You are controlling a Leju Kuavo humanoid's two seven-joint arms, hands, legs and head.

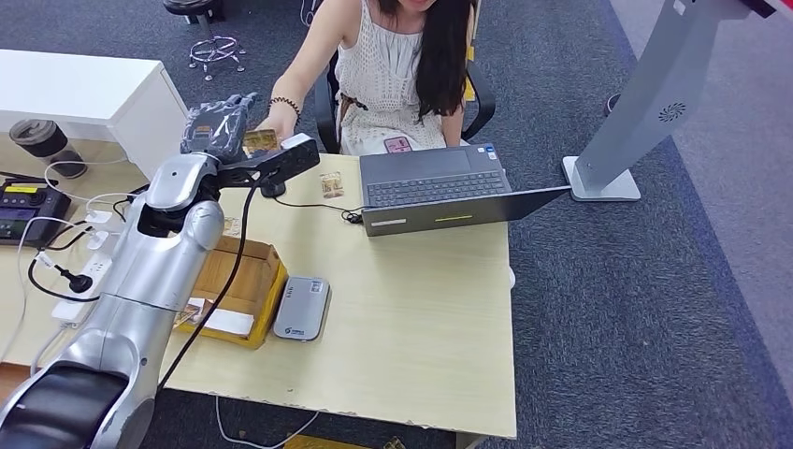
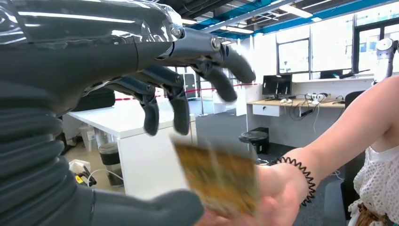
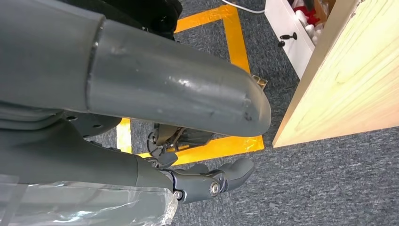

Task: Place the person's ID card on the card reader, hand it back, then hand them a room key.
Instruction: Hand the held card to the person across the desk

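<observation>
card reader [image 1: 302, 308] lies on the table [image 1: 421, 309] right of the box [image 1: 245, 281]; laptop [image 1: 439, 187] sits behind.

- Setting: open-plan office.
- Floor: grey carpet tiles [image 1: 608, 309].
- Furniture: light wood worktop [image 1: 421, 318] carrying an open laptop [image 1: 439, 192]; a white desk [image 1: 84, 89] stands beside it.
- Background, left wrist view: further desks with monitors [image 2: 277, 85], large windows [image 2: 329, 47], exposed ceiling with strip lights [image 2: 296, 9].

honestly nothing here is legible: the small grey rectangular card reader box [image 1: 301, 308] has a tiny blue-green logo and print too small to make out, and the blurred yellowish-brown card [image 2: 217, 178] shows just a smeared pattern, no letters
</observation>
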